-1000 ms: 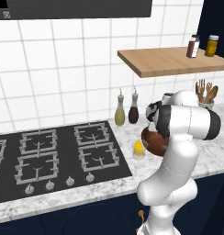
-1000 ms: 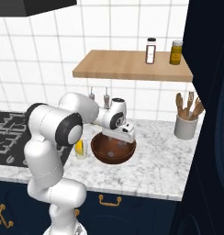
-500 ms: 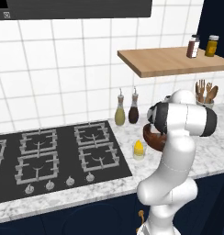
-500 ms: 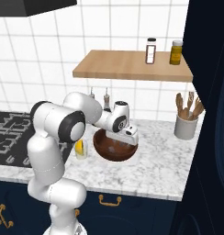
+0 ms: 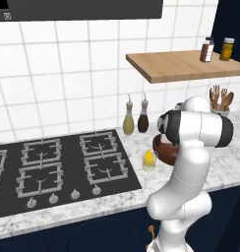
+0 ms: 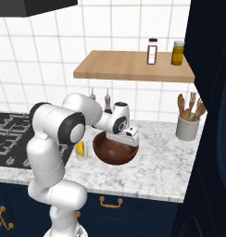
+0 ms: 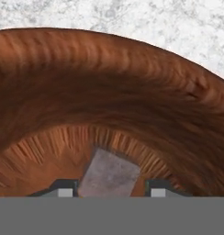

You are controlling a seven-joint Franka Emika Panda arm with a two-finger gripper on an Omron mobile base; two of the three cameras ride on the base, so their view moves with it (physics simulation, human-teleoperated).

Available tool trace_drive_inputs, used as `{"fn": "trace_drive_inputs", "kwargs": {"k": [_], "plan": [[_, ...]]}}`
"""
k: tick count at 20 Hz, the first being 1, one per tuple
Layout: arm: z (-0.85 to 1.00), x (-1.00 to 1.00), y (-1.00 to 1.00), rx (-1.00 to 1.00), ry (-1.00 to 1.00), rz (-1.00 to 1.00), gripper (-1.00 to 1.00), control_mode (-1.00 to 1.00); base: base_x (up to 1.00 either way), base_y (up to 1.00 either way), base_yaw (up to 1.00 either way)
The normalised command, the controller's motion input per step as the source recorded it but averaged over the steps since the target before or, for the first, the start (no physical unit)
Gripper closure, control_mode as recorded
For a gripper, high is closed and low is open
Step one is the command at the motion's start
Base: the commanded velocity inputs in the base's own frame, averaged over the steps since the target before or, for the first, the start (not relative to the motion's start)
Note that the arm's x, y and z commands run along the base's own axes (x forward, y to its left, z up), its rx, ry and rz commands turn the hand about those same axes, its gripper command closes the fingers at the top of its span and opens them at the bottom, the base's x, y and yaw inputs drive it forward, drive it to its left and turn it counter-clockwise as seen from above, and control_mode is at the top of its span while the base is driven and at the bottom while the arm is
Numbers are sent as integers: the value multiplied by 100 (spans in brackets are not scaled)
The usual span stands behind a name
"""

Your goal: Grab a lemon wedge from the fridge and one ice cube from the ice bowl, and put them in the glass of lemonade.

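The brown ice bowl (image 6: 116,156) (image 5: 160,150) stands on the marble counter, right of the stove. My gripper (image 6: 127,139) reaches down into it. In the hand view the gripper (image 7: 111,190) is low over the bowl's ribbed floor (image 7: 109,92). A pale grey ice cube (image 7: 109,176) sits between the two finger tips, which stand close against its sides. The glass of lemonade (image 5: 148,161) (image 6: 81,149) stands just left of the bowl, with bright yellow inside. I cannot tell the lemon wedge apart from the drink. The fridge is out of view.
Two slim bottles (image 5: 135,116) stand at the tiled wall behind the glass. The black gas stove (image 5: 58,165) lies to the left. A utensil holder (image 6: 187,126) stands at the right, under a wooden shelf (image 6: 133,67) with two spice jars. A dark tall panel (image 6: 212,115) bounds the right.
The hand has sunk deeper into the bowl. The fingers have drawn in from wide open to close on the ice cube.
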Motion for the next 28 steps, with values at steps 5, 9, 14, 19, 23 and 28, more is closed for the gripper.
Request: {"fn": "trace_drive_inputs", "kwargs": {"k": [5,9,14,19,23,28], "plan": [[4,-2,0,0,0,0,100,-100,0,0,0],[56,-66,21,0,-15,0,100,-100,0,0,0],[100,-82,76,0,-21,10,100,-100,0,0,0],[99,-70,100,0,-5,21,100,-100,0,0,0],[55,-79,78,-1,-12,21,100,-100,0,0,0],[-2,-5,7,0,-7,8,100,-100,0,0,0]]}}
